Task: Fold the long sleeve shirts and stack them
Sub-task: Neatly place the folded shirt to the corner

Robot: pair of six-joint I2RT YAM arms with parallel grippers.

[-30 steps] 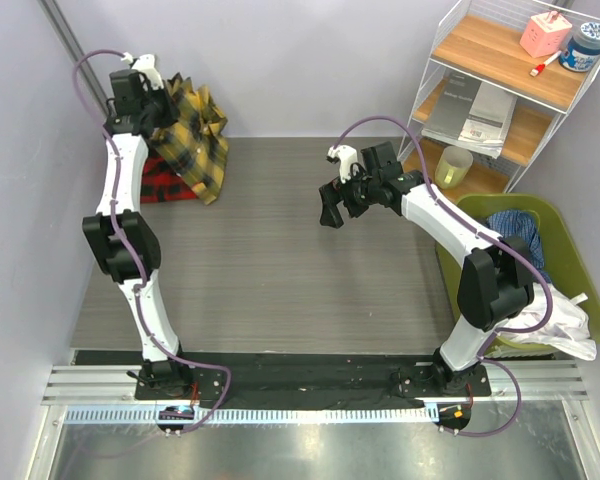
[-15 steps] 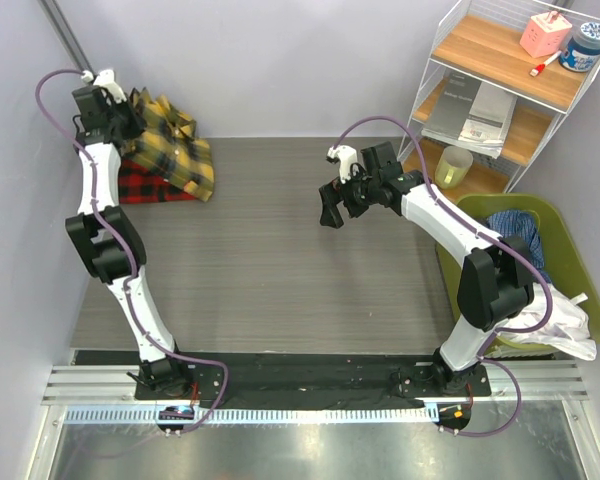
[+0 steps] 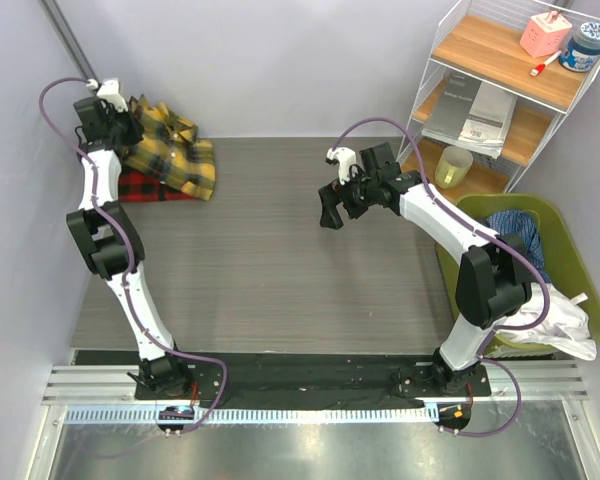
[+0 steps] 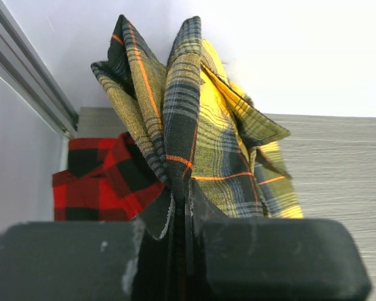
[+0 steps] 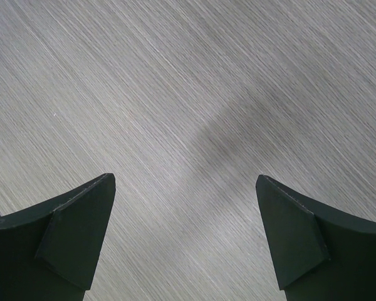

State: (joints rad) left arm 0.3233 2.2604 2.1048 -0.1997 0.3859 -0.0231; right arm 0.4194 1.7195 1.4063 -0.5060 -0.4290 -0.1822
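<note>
Two items at far left: the red-and-black shirt (image 3: 140,186) lies flat in the far-left corner of the table (image 3: 270,270). The yellow-and-black shirt (image 3: 180,158) drapes over it, one bunched fold pinched in the fully closed left gripper (image 4: 180,216). Right of centre, the right gripper (image 3: 330,210) hangs over the tabletop, jaws spread wide, holding nothing.

I'm in a robot lab cell set up as a laundry corner: base bolted to slotted aluminium rails (image 3: 90,384), grey wood-grain tabletop (image 3: 280,260), bare lilac walls (image 3: 280,60), white wire rack w/ wooden shelves (image 3: 485,50), green plastic laundry basket (image 3: 578,258)
</note>
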